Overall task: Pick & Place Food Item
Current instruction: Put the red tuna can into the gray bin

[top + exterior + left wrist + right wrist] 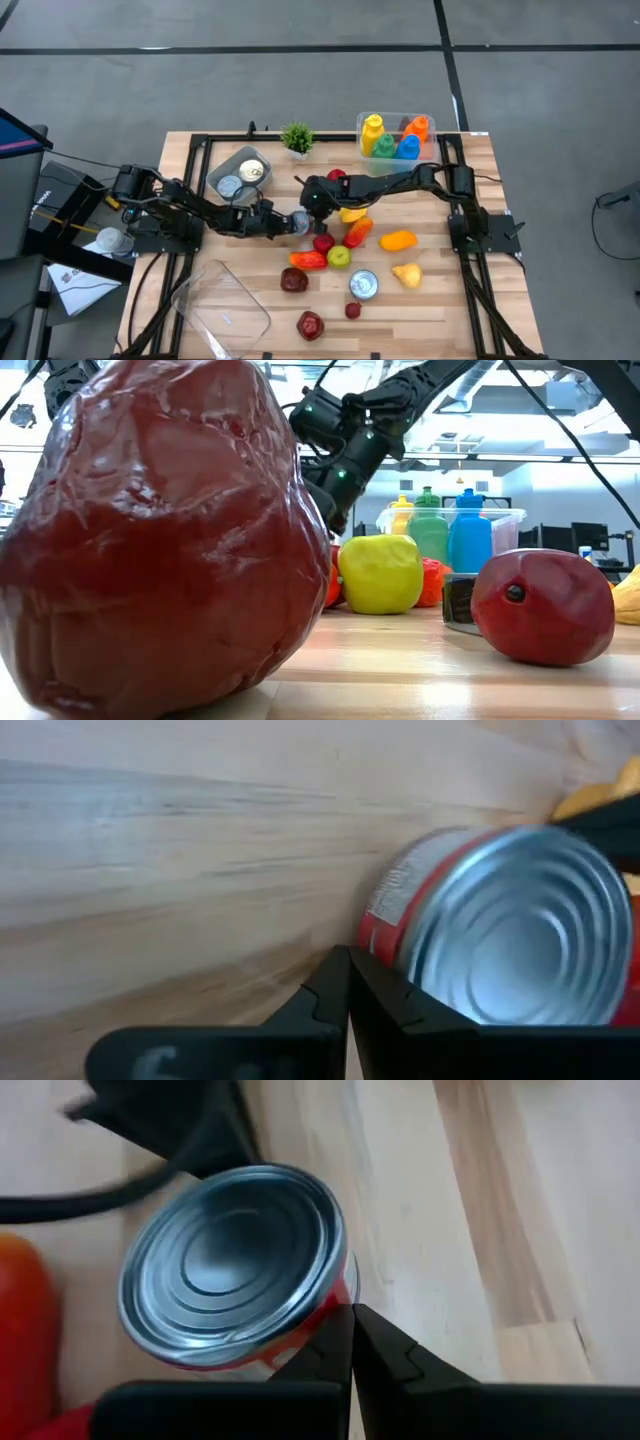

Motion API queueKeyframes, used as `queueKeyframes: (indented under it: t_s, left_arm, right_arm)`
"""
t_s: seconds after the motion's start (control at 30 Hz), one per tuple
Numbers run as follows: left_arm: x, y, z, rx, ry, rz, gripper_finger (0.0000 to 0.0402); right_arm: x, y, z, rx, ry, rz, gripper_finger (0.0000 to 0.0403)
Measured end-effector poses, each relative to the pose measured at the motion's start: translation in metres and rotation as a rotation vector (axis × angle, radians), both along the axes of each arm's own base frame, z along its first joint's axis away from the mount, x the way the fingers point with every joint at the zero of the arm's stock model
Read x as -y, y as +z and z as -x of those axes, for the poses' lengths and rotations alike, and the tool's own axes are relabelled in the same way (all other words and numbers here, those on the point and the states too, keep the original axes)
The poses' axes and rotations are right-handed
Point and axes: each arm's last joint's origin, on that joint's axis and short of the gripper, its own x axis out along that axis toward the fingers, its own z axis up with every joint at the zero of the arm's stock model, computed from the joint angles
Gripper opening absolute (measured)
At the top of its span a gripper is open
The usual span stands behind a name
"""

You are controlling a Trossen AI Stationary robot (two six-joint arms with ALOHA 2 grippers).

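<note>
A red-labelled tin can (301, 221) with a ribbed silver lid stands on the wooden table between my two grippers. It fills much of the left wrist view (510, 930) and the right wrist view (235, 1270). My left gripper (283, 222) reaches in from the table's left and is shut, its fingertips (347, 985) beside the can's wall. My right gripper (317, 203) comes from the right and far side, also shut, its tips (352, 1335) at the can's other side. In the low view a large red fruit hides the can. My left gripper's shut fingers lie against the can's red side wall just below the lid rim (385, 955), coming slanted from above on the table's left side. The can stays standing on the table. My right gripper's shut fingertips meet the can's red label under the rim (338, 1302), pointing down from above on the opposite side.
Toy foods crowd the table just near and right of the can: a red pepper (308, 259), a green apple (340, 257), an orange piece (398, 240), a yellow pear (406, 274), a second can (363, 284). A grey tray (222, 165), a bottle bin (395, 135), a plant (296, 137) and a clear container (222, 305) also stand around.
</note>
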Motion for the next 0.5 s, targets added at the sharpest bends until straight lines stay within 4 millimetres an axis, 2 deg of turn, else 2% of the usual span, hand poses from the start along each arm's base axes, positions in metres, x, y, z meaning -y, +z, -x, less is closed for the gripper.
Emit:
queueKeyframes:
  t_s: [0.2,0.5]
  left_arm:
    - [-0.001,0.000,0.000,0.000,0.011,-0.016,0.0000]
    - [-0.002,0.008,-0.007,0.097,0.053,-0.047,0.0000]
  right_arm:
    - [-0.012,0.013,-0.008,0.038,0.051,0.017,0.0000]
    - [-0.036,0.018,-0.012,0.082,0.134,-0.015,0.0000]
